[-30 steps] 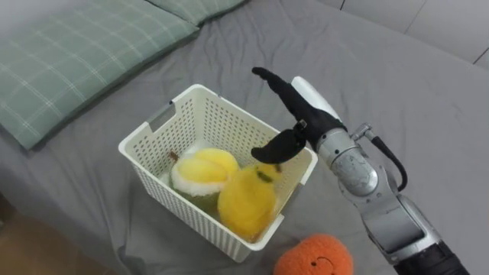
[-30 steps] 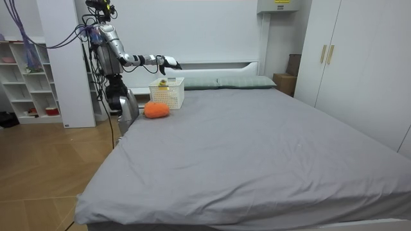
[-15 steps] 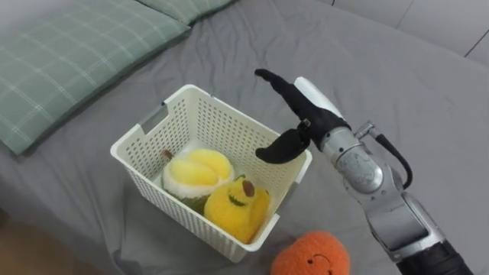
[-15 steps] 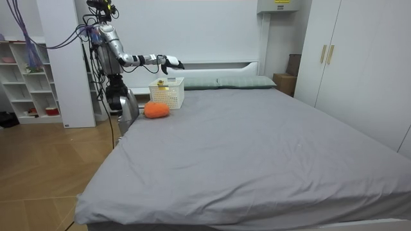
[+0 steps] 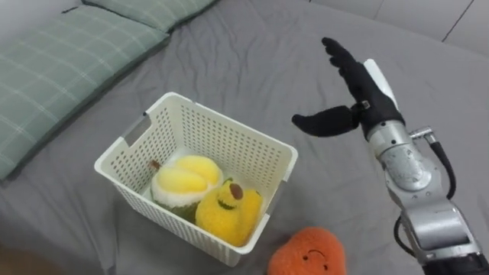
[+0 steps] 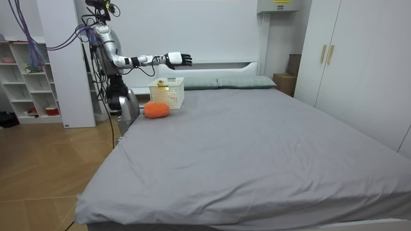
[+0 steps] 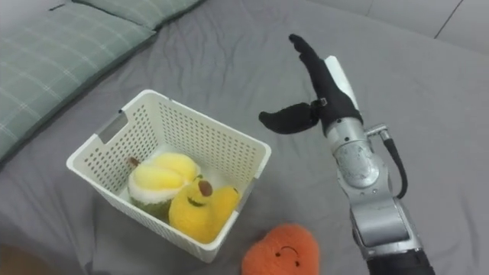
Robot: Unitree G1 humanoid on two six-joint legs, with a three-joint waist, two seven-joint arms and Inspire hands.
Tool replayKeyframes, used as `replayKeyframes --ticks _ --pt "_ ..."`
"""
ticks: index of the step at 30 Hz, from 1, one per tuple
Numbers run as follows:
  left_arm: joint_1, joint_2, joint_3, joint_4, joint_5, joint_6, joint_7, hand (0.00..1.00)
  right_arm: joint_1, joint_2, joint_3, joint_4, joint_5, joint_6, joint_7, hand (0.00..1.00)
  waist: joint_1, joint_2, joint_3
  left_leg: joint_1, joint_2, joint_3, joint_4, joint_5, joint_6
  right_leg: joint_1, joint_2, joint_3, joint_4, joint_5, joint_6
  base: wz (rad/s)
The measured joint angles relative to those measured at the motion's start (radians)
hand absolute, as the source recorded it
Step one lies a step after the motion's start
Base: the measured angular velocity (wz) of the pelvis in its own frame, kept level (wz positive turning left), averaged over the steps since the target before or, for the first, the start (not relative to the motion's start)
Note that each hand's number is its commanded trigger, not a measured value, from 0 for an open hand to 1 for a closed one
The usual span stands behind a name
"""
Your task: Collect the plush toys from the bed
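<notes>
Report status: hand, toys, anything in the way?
Right hand open, empty, raised beside the white basket. Two yellow plush toys in it; orange plush toy on the bed beside it. Nothing blocking that toy.

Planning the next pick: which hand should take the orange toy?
Right, probably. The right hand is open and empty above the bed, and the orange toy lies right of the basket.
</notes>
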Motion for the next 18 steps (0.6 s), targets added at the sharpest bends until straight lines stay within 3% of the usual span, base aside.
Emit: replayKeyframes --ticks 6,13,18 --pt "-0.002 -0.002 0.000 -0.004 0.005 -0.002 0.000 0.00 0.070 -0.005 -0.054 0.004 0.027 -0.001 -0.032 0.00 -0.056 0.005 0.0037 0.004 0.002 0.016 0.002 -0.001 0.001 0.000 0.001 0.018 0.001 0.000 0.000 -0.06" --pt "-0.011 -0.001 -0.010 -0.027 0.006 -0.003 -0.001 0.00 0.081 -0.035 -0.059 0.054 0.092 -0.002 -0.042 0.00 -0.098 0.006 0.0045 0.015 0.007 0.033 0.000 -0.008 0.002 -0.007 0.002 0.043 0.019 0.000 0.000 -0.10" --pt "-0.021 0.001 -0.069 -0.024 0.005 -0.003 0.000 0.00 0.132 -0.035 -0.019 0.138 0.127 0.003 -0.010 0.00 -0.103 0.000 0.0050 0.023 0.009 0.043 -0.005 -0.009 0.003 -0.004 0.002 0.050 0.017 -0.001 0.002 -0.04"
